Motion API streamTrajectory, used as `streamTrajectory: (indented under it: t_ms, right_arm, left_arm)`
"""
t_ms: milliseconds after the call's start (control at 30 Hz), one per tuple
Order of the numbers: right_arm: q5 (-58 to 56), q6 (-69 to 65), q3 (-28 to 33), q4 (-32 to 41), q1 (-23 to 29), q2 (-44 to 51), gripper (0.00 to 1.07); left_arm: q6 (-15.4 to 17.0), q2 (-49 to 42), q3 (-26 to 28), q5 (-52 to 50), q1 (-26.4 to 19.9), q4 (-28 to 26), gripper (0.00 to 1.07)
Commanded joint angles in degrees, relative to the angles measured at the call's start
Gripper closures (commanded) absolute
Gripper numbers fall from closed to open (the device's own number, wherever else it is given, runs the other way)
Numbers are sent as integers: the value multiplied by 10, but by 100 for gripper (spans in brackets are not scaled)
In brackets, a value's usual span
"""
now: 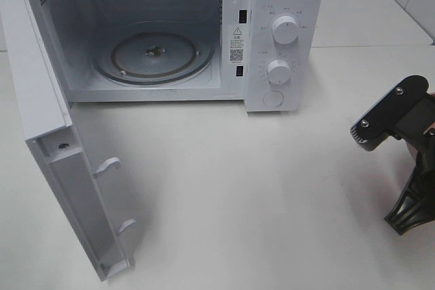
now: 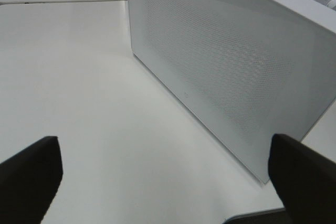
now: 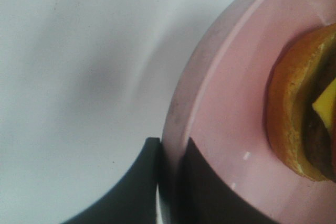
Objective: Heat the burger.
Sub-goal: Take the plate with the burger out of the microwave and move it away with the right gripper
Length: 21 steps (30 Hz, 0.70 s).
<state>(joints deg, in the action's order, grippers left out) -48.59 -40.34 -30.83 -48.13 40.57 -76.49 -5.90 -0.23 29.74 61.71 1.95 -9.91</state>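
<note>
In the right wrist view the burger [image 3: 302, 114], a golden-brown bun with a yellow cheese edge, sits on a pink plate [image 3: 231, 108]. My right gripper [image 3: 170, 150] is shut on the plate's rim, one finger under it and one on top. The burger lies outside the exterior view; only my right arm [image 1: 401, 134] and part of the plate show there, at the right edge. My left gripper [image 2: 163, 150] is open with nothing between its fingers, facing the outer side of the microwave door [image 2: 226, 61]. It does not show in the exterior view.
The white microwave [image 1: 285, 5] stands at the back with its door [image 1: 61, 168] swung wide open to the left. Its glass turntable [image 1: 153, 56] is bare. Two knobs [image 1: 284, 30] are on the right panel. The white table [image 1: 238, 195] stretches between door and right arm.
</note>
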Motion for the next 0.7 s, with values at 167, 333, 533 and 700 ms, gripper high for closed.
streamTrajectory:
  t_ms: [167,333,533,700]
  right_arm:
    - [-33,-88,-26,-53,-4,-44,107]
    - [-32,-118,-39,-65,-4,-80,107]
    - [-28,-162,-44,-83,-4,-124,107]
    - [-8,-174,-44,-79,-28,-144,107]
  left_arm:
    - [-1,-10,-2,-5,-2,-2,7]
    - [-1,-10,-2,-5,-2,-2,7]
    - [-1,-10,-2,-5,-2,-2,7]
    - [-1,-10,-2,-5,-2,-2,7]
